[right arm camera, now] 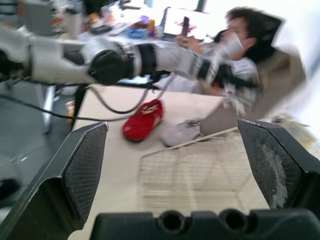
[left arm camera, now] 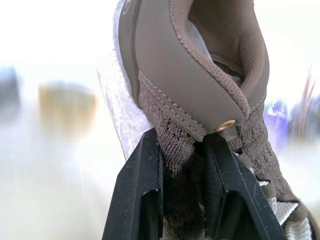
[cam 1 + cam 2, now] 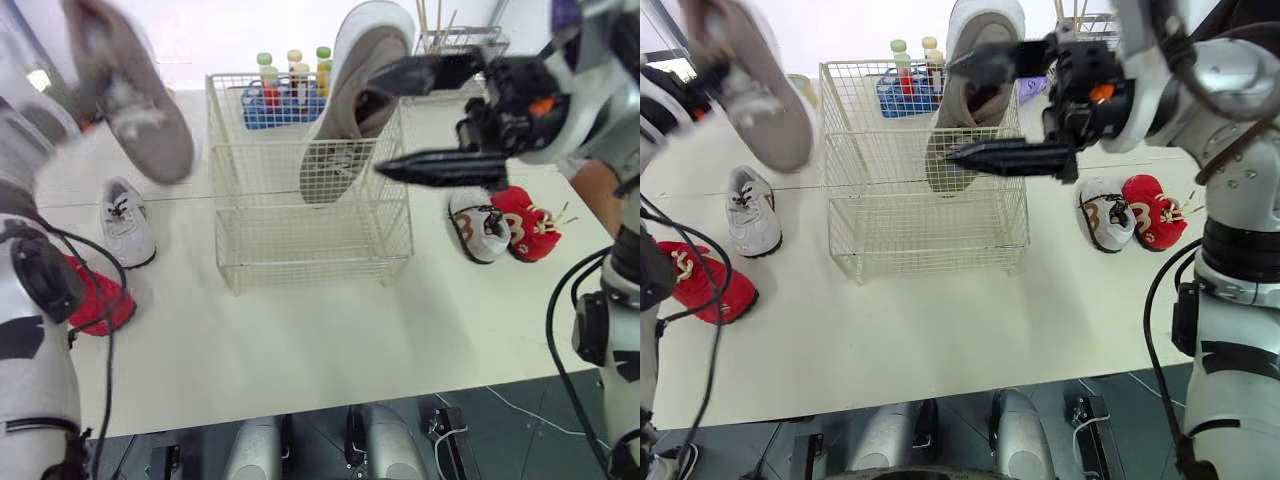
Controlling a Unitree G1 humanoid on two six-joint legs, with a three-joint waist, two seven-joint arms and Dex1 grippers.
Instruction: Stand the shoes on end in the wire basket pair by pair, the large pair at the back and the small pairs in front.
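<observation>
The wire basket (image 3: 300, 215) stands mid-table. One large grey-brown shoe (image 3: 352, 100) stands on end inside it at the back right, its heel rising above the rim. The matching large shoe (image 3: 135, 95) hangs in the air to the left of the basket, and my left gripper (image 2: 182, 145) is shut on its side by the laces. My right gripper (image 3: 375, 125) hovers wide open over the basket's right side, next to the standing shoe, holding nothing. On the table lie a small grey shoe (image 3: 127, 222) and a red shoe (image 3: 95, 300) at the left, and a small white shoe (image 3: 480, 225) and a small red shoe (image 3: 528, 222) at the right.
A blue rack of bottles (image 3: 285, 95) stands just behind the basket. A wire holder with sticks (image 3: 460, 40) is at the back right. A person (image 1: 240, 45) sits beyond the table's left side. The table's front edge (image 3: 330, 400) is close to me.
</observation>
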